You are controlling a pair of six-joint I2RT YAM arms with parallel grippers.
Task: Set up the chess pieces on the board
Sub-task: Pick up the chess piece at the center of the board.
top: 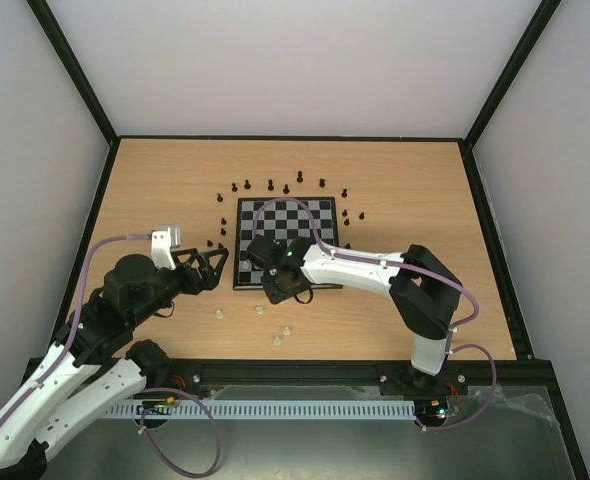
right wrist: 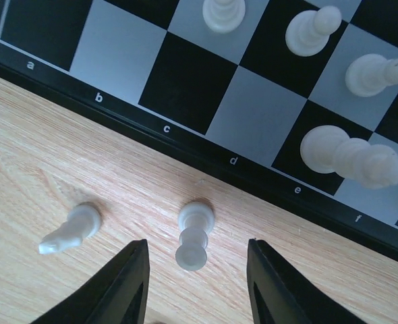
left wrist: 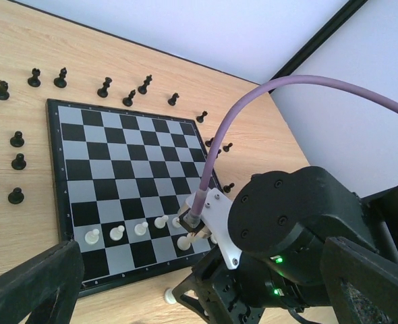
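The right claw (right wrist: 197,248), jaws apart, brackets a cream-white chessman (right wrist: 194,233) on the counter (right wrist: 307,270), just outside the c-d edge of the board (right wrist: 118,54). The left claw (top: 213,270) gapes wide beside the board's left side.

Right hand (top: 278,293) hovers at the board (top: 315,215)'s near edge.

**Board partly set**

The checked board (top: 310,215) lies flat mid-tabletop. Cream-white pieces (left wrist: 139,228) are being shown upright along its near edge; black pieces (top: 271,185) are being seen standing on the tabletop around its far edge.
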